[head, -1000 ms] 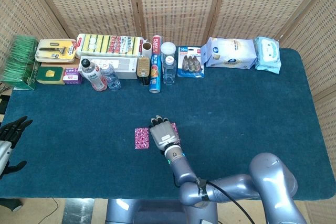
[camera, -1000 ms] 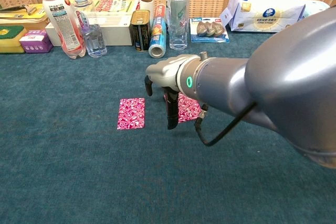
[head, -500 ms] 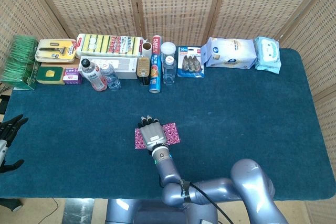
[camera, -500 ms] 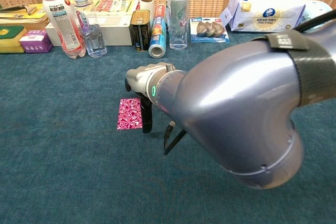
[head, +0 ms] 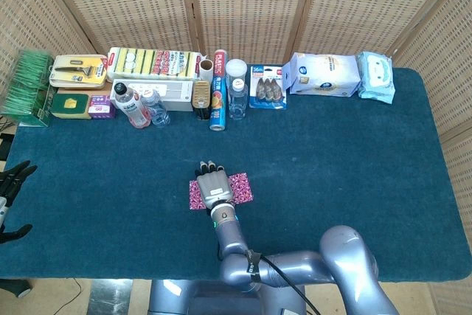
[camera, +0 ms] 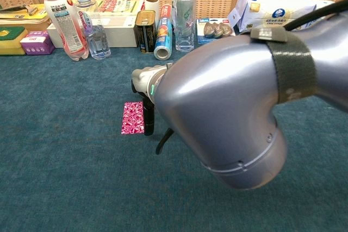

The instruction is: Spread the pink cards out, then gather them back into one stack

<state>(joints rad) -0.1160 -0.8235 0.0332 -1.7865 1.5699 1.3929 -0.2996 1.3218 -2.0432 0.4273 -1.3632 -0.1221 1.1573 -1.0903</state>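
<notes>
Right hand: the grey metal right hand (head: 214, 185) hangs palm down over the middle of the dark teal cloth table (head: 354, 182); in the chest view its dark thumb points straight down, tip at the cloth. Whether the hand presses a card or only touches it, I cannot tell; nothing is seen gripped.
Pink cards: the pink patterned cards (head: 241, 187) lie flat under and to both sides of that hand. From the head view one part shows at 9 o'clock of the hand and a wider part at 3 o'clock. In the chest view only the 9 o'clock card (camera: 132, 118) is visible, its right edge at the thumb; the arm hides the others.
Left hand: the black left hand (head: 11, 182) sits at the table's 9 o'clock edge, well apart from the cards, fingers spread and holding nothing.
Far row: at 12 o'clock stand a clear plastic bottle with a white cap (camera: 185, 17), a red-labelled drink bottle (camera: 65, 20) and a white wipes pack (head: 323, 74).
</notes>
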